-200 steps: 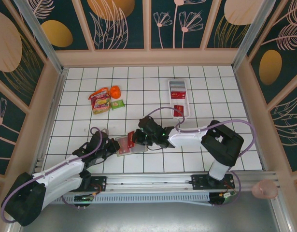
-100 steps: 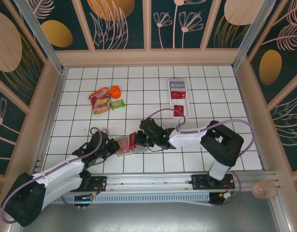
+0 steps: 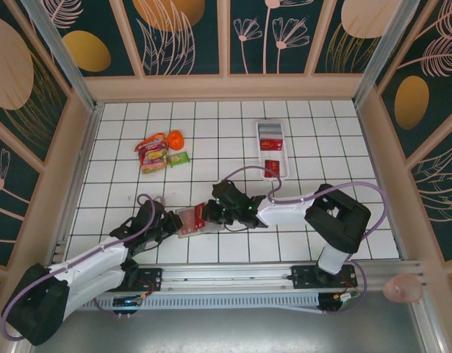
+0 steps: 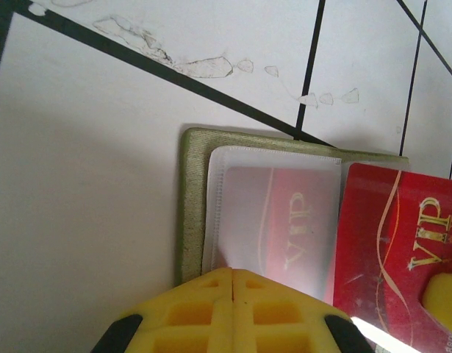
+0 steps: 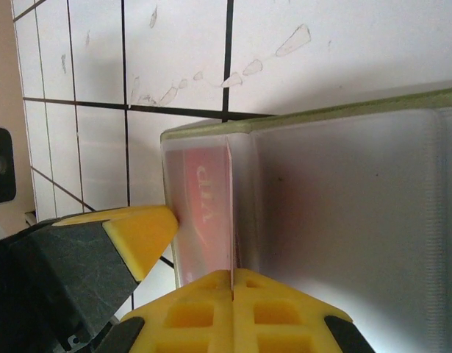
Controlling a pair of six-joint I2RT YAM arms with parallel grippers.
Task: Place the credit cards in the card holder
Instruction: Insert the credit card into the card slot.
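The card holder [image 4: 189,213] is matt olive cloth with frosted plastic sleeves [image 4: 240,220]; the credit cards [image 4: 391,243] look glossy.

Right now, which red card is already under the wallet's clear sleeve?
The left VIP card in the left wrist view, dimmed behind the frosted sleeve of the card holder. The bare card beside it lies uncovered, its gold lettering sharp.

Bright, even light, soft shadows, left tool [image 4: 233,276] sharp

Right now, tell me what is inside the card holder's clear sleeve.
A red card marked VIP sits inside the frosted sleeve of the card holder. Its lower end is hidden behind the left hand; anything beneath it cannot be seen.
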